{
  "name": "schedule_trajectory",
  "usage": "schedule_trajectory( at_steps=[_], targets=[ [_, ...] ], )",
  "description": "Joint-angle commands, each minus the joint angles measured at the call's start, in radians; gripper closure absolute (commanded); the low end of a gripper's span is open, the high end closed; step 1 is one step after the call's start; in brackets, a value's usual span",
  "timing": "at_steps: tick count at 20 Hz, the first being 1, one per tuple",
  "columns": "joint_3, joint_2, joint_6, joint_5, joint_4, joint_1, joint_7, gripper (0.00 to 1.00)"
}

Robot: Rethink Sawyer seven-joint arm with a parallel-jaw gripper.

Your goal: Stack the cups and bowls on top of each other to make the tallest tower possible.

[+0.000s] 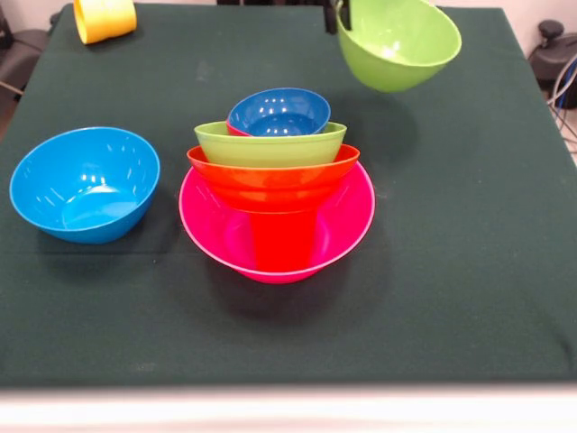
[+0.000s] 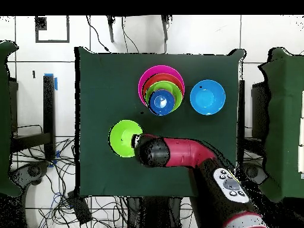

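Gripper (image 1: pixel 341 13) grips the second lime green bowl (image 1: pixel 399 41) by its rim, tilted and clear of the table (image 1: pixel 469 271), far-right of the tower (image 1: pixel 277 185). Tower: pink bowl base, red cup, orange, lime, small dark blue bowl on top. Probably being carried over to stack.

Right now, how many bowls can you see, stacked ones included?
6. The pink bowl, orange bowl, lime bowl and small dark blue bowl form the tower; a light blue bowl sits alone; another lime bowl hangs lifted at the gripper. More may hide inside.
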State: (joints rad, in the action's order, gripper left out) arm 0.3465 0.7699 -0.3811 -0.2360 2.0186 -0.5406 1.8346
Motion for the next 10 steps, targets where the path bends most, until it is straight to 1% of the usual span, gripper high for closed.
schedule_trajectory(
  at_steps=[1,4,7,10],
  targets=[
    [0.157,0.125,-0.167,0.072,0.007,-0.058,-0.053,1.0],
    [0.202,0.147,-0.206,0.094,0.004,-0.103,-0.078,1.0],
    [0.214,0.168,-0.197,0.094,0.034,-0.118,-0.065,1.0],
    [0.274,0.183,-0.178,0.118,0.074,-0.17,-0.071,1.0]
  ],
)
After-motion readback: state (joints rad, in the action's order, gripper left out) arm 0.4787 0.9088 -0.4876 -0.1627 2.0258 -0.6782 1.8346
